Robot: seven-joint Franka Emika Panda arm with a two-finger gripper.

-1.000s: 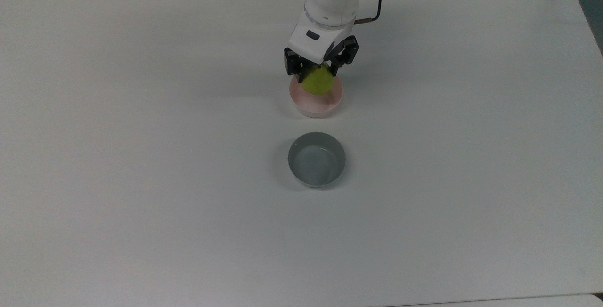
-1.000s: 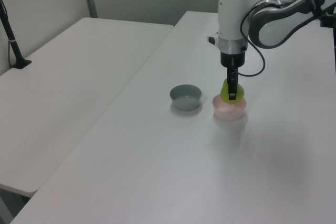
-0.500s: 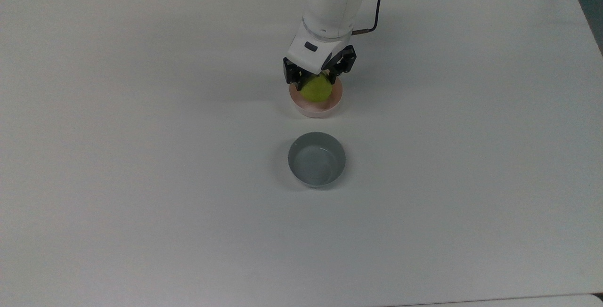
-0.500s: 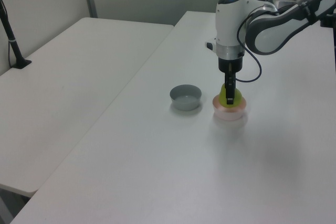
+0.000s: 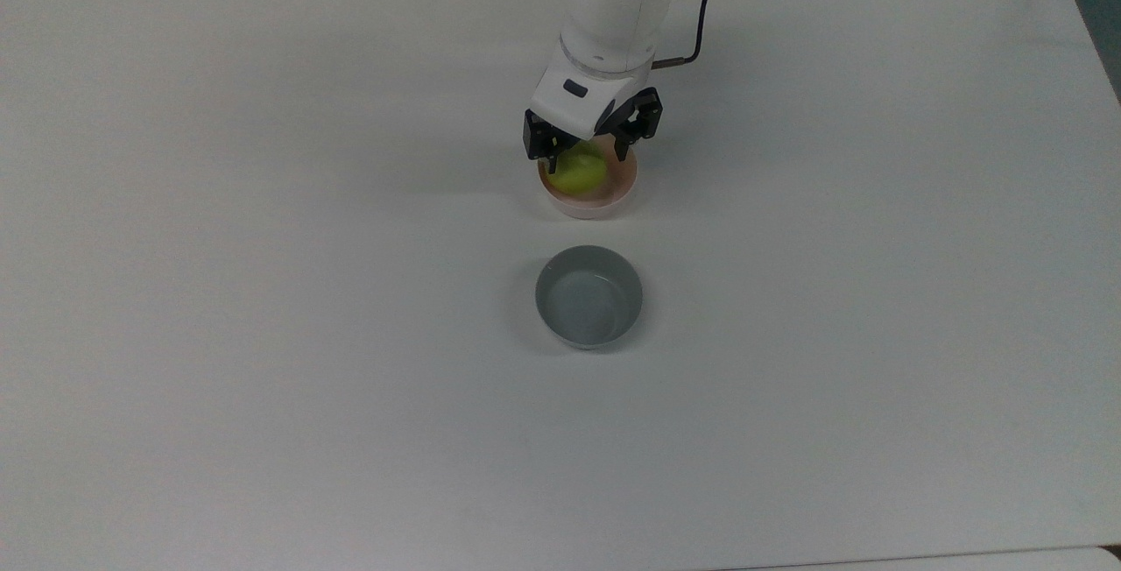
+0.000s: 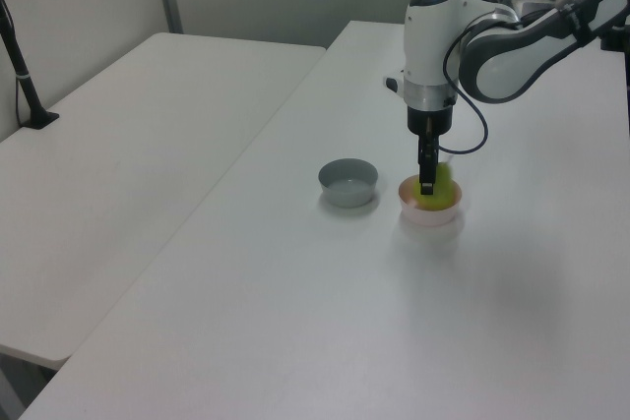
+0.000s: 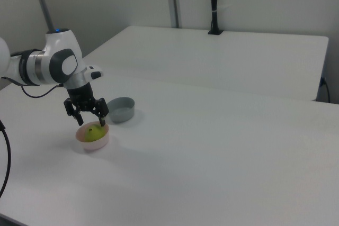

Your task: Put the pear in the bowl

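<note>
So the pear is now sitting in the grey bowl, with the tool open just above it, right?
Not quite. The pear sits in the pink bowl, not the grey bowl, which holds nothing beside it. The right view shows this. The rest is right: the tool is open just above the pear.

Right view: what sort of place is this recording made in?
Probably a robotics lab or test room. A Franka arm works over a plain white table, more bare white tables stand behind, and a black pole is clamped to the far table. On the table: a pink bowl and a grey bowl.
</note>
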